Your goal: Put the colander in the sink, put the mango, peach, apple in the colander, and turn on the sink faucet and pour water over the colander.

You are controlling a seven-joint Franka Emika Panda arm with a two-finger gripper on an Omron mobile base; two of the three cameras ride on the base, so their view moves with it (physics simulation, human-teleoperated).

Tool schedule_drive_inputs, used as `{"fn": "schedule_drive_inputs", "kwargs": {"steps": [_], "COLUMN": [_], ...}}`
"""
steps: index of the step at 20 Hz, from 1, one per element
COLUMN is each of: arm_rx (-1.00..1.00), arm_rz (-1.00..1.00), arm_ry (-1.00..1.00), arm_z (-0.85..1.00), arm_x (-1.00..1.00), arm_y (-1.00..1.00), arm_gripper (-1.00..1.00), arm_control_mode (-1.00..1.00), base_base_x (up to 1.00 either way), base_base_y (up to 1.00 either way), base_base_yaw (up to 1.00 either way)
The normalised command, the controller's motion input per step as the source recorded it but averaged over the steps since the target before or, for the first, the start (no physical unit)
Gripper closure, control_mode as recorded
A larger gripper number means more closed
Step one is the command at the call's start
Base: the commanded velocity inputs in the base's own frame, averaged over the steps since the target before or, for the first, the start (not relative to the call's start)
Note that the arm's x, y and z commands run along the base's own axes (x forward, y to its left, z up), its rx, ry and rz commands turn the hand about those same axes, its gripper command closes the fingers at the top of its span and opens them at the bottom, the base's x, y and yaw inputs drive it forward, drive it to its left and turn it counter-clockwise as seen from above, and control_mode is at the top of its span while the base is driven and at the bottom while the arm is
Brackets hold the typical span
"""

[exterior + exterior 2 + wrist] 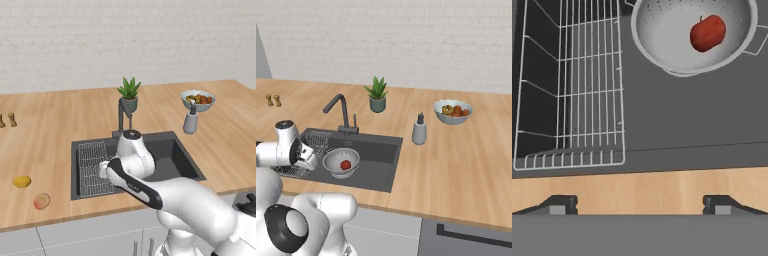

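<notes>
The silvery colander (687,35) sits in the dark sink (687,115), and the red apple (707,32) lies inside it. From the right base view the colander (341,162) with the apple (345,164) is near the sink's (378,150) front. The mango (21,181) and the peach (41,201) rest on the counter left of the sink (172,155). My gripper (640,205) is open and empty, over the wooden front edge of the sink, short of the colander. The sink faucet (341,112) stands behind the basin. Water is out of view.
A wire rack (572,85) lines the sink's left side. A potted plant (129,93) stands behind the faucet (122,112). At the right are a soap dispenser (190,121) and a bowl of fruit (198,100). Two small shakers (7,120) stand far left.
</notes>
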Motion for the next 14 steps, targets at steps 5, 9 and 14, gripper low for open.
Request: {"fn": "schedule_drive_inputs", "kwargs": {"steps": [5, 9, 14], "arm_rx": [0.00, -0.01, -0.04], "arm_rz": [0.05, 0.12, 0.17], "arm_ry": [0.00, 0.06, 0.08], "arm_z": [0.10, 0.16, 0.08], "arm_x": [0.00, 0.00, 0.00], "arm_y": [0.68, 0.63, 0.66], "arm_gripper": [-1.00, -1.00, -1.00], "arm_control_mode": [-1.00, -1.00, -1.00], "base_base_x": [0.00, 0.00, 0.00], "base_base_y": [0.00, 0.00, 0.00], "base_base_yaw": [0.00, 0.00, 0.00]}}
